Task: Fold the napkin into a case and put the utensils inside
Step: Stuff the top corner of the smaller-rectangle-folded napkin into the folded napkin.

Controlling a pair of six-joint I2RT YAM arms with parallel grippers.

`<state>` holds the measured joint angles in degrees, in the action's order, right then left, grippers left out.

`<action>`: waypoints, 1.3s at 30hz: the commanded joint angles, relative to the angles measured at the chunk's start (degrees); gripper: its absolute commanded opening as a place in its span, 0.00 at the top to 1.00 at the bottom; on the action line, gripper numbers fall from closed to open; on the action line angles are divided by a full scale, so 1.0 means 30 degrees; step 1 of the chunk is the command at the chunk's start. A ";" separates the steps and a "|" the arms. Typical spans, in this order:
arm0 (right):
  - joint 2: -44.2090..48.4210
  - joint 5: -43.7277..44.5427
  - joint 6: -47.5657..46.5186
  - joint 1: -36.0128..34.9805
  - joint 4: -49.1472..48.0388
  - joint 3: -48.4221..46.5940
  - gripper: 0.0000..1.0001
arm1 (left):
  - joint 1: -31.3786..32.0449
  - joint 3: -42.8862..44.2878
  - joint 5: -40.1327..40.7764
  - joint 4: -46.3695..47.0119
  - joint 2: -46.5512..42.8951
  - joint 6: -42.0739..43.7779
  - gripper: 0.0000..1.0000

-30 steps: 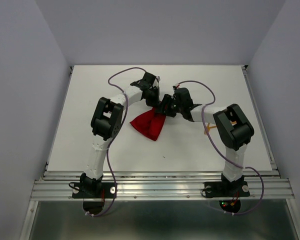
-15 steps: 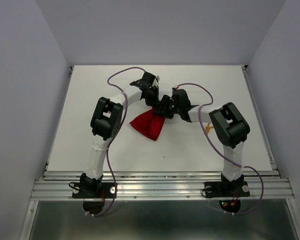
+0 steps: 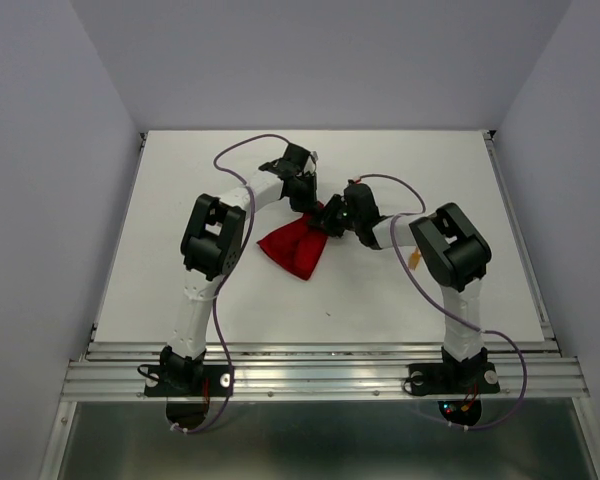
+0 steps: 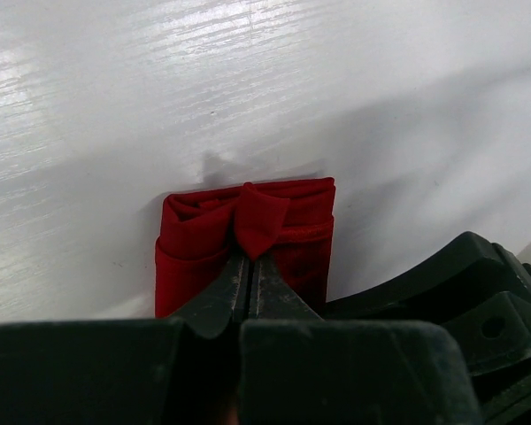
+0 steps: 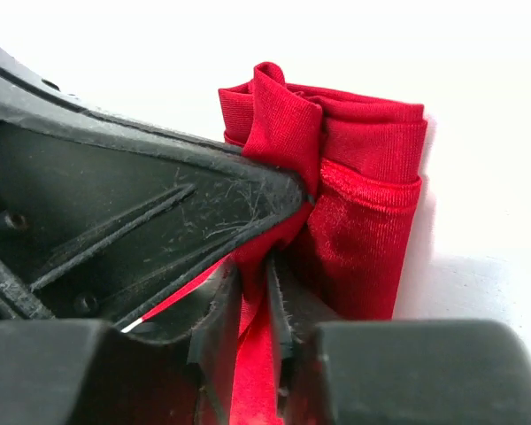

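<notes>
The red napkin (image 3: 293,249) lies bunched and folded in the middle of the white table (image 3: 180,200). My left gripper (image 3: 305,196) is shut on a pinch of its upper edge; in the left wrist view the jaws (image 4: 250,258) are closed on a red fold of the napkin (image 4: 292,221). My right gripper (image 3: 330,217) is shut on the same end of the napkin from the right; in the right wrist view (image 5: 257,270) red cloth (image 5: 372,212) runs between its jaws. A bit of an orange utensil (image 3: 414,258) shows beside the right arm; the rest is hidden.
The two grippers are close together over the napkin's far end; the left gripper's black finger (image 5: 159,204) fills the left of the right wrist view. Grey walls stand around the table. A metal rail (image 3: 320,375) runs along the near edge.
The right arm's elbow has swung left and nearer the napkin, covering more of the orange utensils. The right gripper shifted slightly left. The left arm and the napkin have hardly moved.
</notes>
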<state>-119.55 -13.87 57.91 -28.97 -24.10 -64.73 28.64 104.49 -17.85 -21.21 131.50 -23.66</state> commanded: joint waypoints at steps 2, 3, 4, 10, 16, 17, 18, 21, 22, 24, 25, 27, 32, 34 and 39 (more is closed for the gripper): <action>0.0034 0.0990 0.0764 -0.0157 -0.1985 0.0569 0.85 | 0.0237 -0.0375 0.0118 -0.1250 -0.0767 0.0123 1.00; 0.0063 0.0990 0.0765 -0.0157 -0.2074 0.0687 0.87 | 0.0237 -0.0405 0.0148 -0.1250 -0.0797 0.0123 1.00; 0.0064 0.0961 0.0765 -0.0157 -0.2191 0.0920 0.89 | 0.0237 -0.0434 0.0177 -0.1221 -0.0855 0.0094 1.00; -0.0200 0.0405 0.0853 -0.0157 -0.4294 0.2004 0.99 | 0.0237 -0.0464 0.0294 -0.1425 -0.1206 -0.0170 0.87; -0.0727 -0.0268 0.0706 -0.0157 -0.6760 0.3177 0.99 | 0.0237 -0.0172 0.0705 -0.1776 -0.2231 0.0035 0.30; -0.0785 -0.0386 0.0706 -0.0157 -0.7053 0.3207 0.99 | 0.0237 0.0003 0.0763 -0.1893 -0.2320 0.0151 0.26; -0.0931 -0.0590 0.0677 -0.0157 -0.7142 0.3120 0.99 | 0.0208 0.0092 0.0763 -0.1981 -0.2494 0.0210 0.22; -0.1049 -0.0709 0.0619 -0.0157 -0.7261 0.3090 0.99 | 0.0091 0.0385 0.0880 -0.2186 -0.2817 0.0357 0.22; -0.1050 -0.0738 0.0619 -0.0157 -0.7290 0.3090 0.99 | 0.0062 0.0415 0.0938 -0.2187 -0.2905 0.0386 0.21; -0.1079 -0.0680 0.0590 -0.0157 -0.7261 0.3119 0.99 | 0.0003 0.0386 0.1404 -0.2217 -0.3111 0.0445 0.24; -0.1108 -0.0680 0.0618 -0.0157 -0.7261 0.3119 0.99 | -0.0055 0.0328 0.1611 -0.2216 -0.3401 0.0474 0.26; -0.1108 -0.0680 0.0619 -0.0157 -0.7261 0.3148 0.99 | -0.0143 0.0153 0.2343 -0.2158 -0.3725 0.0446 0.33; -0.1079 -0.0651 0.0677 -0.0157 -0.7261 0.3207 0.99 | -0.0144 -0.0258 0.2670 -0.2099 -0.3873 0.0562 0.34; -0.1050 -0.0621 0.0677 -0.0157 -0.7261 0.3207 0.99 | -0.0056 -0.0375 0.2463 -0.1954 -0.3844 0.0679 0.34; -0.1020 -0.0651 0.0765 -0.0157 -0.7552 0.3324 0.99 | 0.0645 0.0003 0.2141 -0.1514 -0.3757 0.1265 0.31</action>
<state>-121.67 -15.73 60.47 -28.97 -44.18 -55.61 28.80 103.96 -11.11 -26.81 123.79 -22.09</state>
